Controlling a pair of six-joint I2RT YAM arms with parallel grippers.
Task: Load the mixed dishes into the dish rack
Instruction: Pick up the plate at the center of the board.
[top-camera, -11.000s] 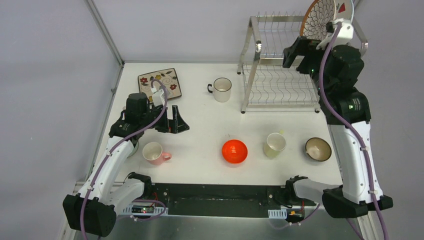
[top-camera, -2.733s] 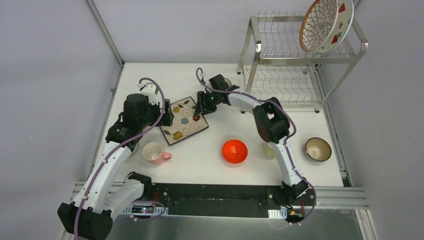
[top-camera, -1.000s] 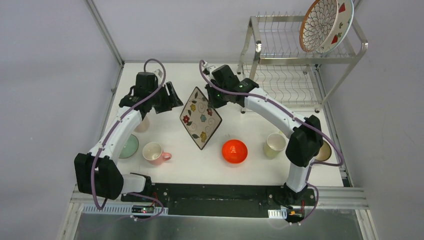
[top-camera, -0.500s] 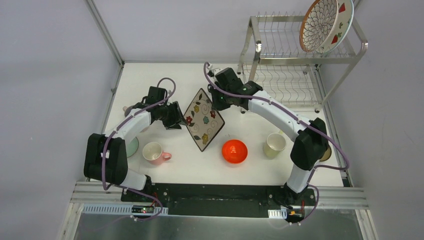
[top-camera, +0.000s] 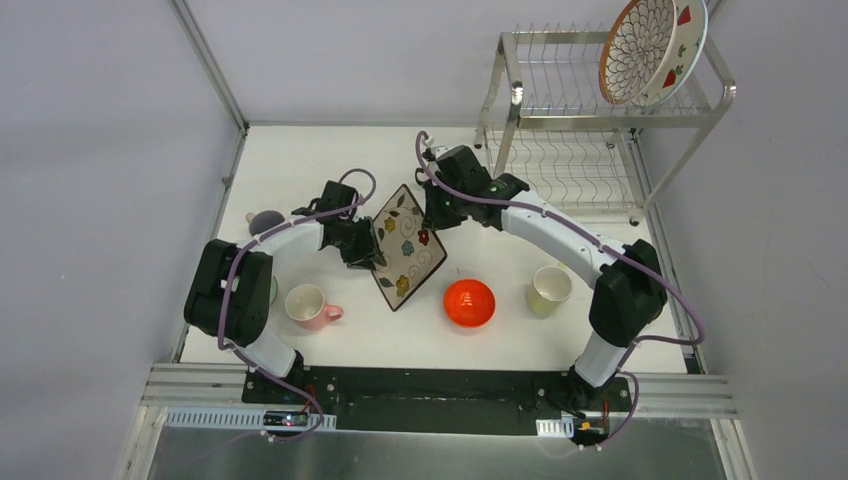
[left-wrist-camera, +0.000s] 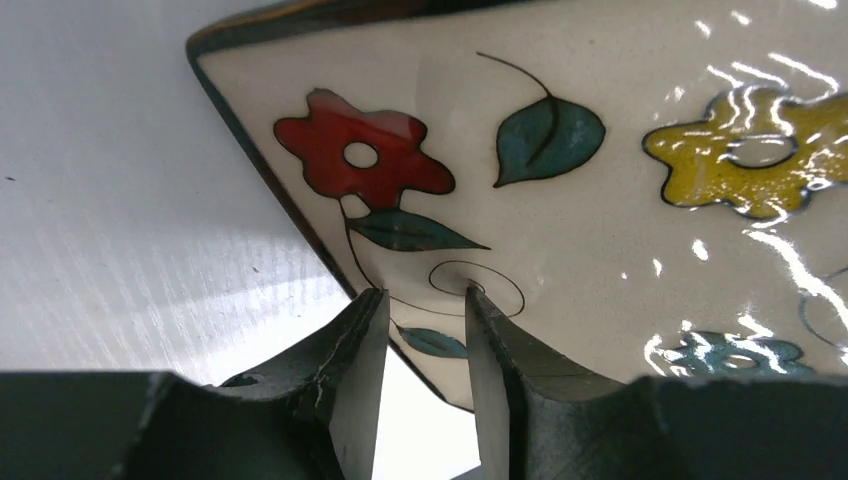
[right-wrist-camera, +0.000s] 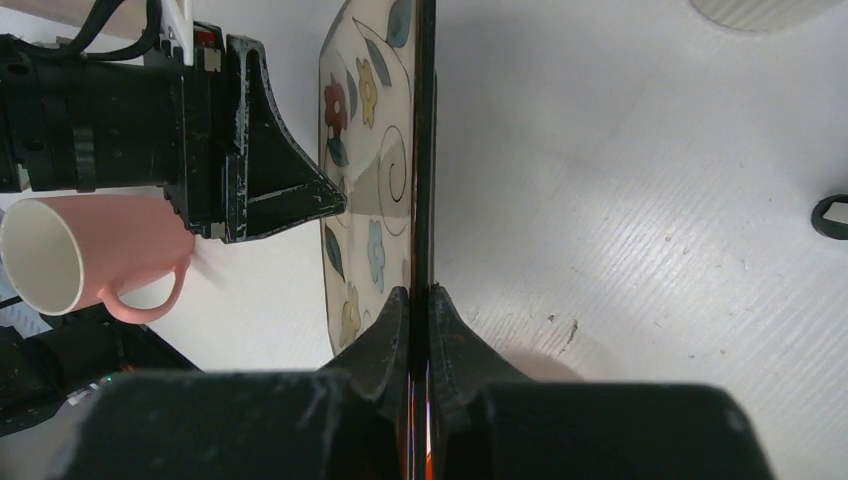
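The floral plate (top-camera: 408, 247) is tilted on edge at mid-bench (top-camera: 330, 160), its long axis roughly 12 to 6 o'clock and its flowers facing 9. Only the right wrist view shows the right hand (right-wrist-camera: 420, 292) clamped on its rim. The left wrist view shows the left hand (left-wrist-camera: 422, 297) on the flowered side by the opposite rim, and it does not grip.

Rectangular plate (top-camera: 408, 247) at mid-counter (top-camera: 330, 160), up on edge between my two claws. My right claw (top-camera: 432, 215) pinches its far edge; my left claw (top-camera: 372, 252) is at its flowered face near the left rim. Bowl (top-camera: 469, 302) sits just right of the plate, nearer me. Cup (top-camera: 550, 288) lies right of the bowl. Handled cup (top-camera: 305, 305) lies left of the plate, near side. Dish rack (top-camera: 520, 110) stands in the far right corner, with a round plate (top-camera: 645, 45) upright on its upper shelf.
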